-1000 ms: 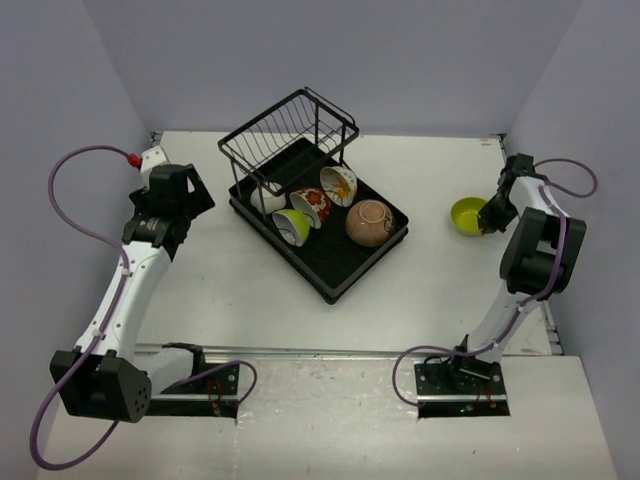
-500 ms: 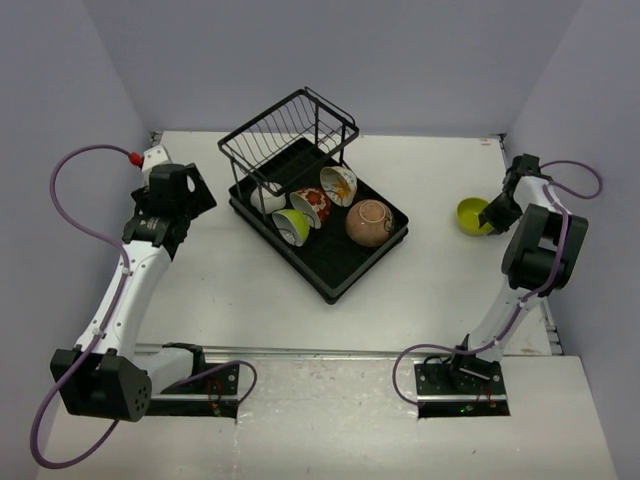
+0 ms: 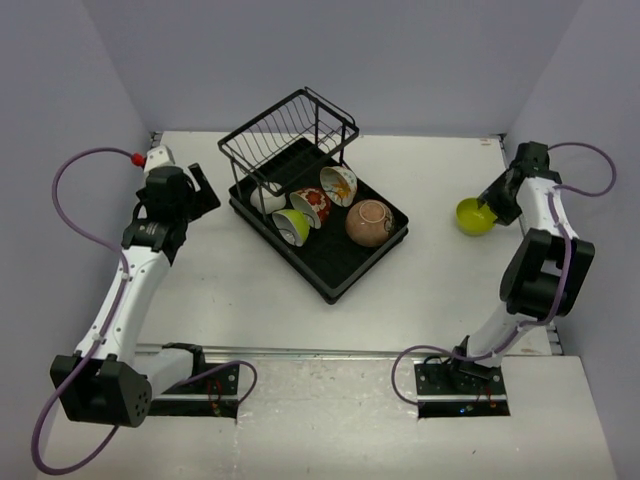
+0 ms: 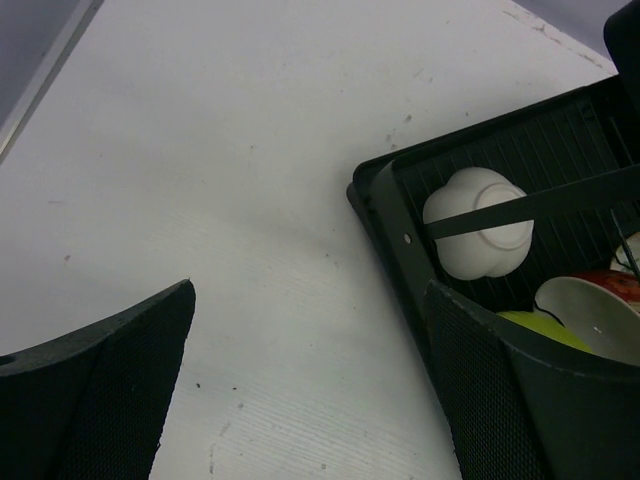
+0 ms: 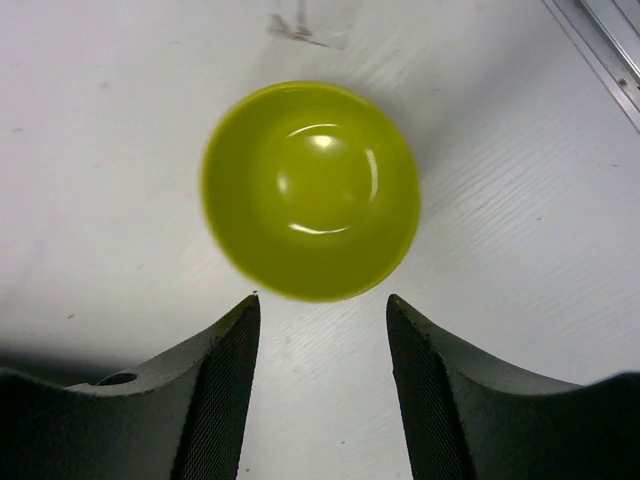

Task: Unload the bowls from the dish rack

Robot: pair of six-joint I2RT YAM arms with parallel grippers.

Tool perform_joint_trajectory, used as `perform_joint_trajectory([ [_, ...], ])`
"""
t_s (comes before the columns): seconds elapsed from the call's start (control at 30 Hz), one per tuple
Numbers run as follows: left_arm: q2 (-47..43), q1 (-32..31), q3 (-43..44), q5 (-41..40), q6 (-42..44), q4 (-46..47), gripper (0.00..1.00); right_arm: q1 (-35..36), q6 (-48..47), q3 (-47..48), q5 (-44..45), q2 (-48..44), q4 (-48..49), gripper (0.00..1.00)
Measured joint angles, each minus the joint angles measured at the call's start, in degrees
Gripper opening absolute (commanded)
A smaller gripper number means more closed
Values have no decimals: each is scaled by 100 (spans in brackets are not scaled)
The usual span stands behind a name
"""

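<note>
On the right of the tabletop [image 5: 520,250], the right tool [image 5: 322,310] has parted and let go the lime-green bowl [image 5: 312,190]; left tool [image 4: 308,300] gapes empty.

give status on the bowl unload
Right gripper open, clear of lime-green bowl on table. Left gripper open beside dish rack. Five bowls in rack. Nothing blocking.

White matte surface [image 3: 250,290], black dish rack [image 3: 340,268] standing angled near the middle, lime-green bowl [image 3: 472,216] upright toward the right edge, well apart from the rack
</note>
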Motion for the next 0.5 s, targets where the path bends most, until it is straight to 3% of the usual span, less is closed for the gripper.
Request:
perform_joint_trajectory([
  [0.23, -216, 0, -92, 186, 11, 81, 95, 999, -133, 92, 44, -1152, -35, 59],
  [0.5, -619, 0, -472, 448, 7, 177, 95, 2931, -748, 308, 22, -1596, -48, 59],
])
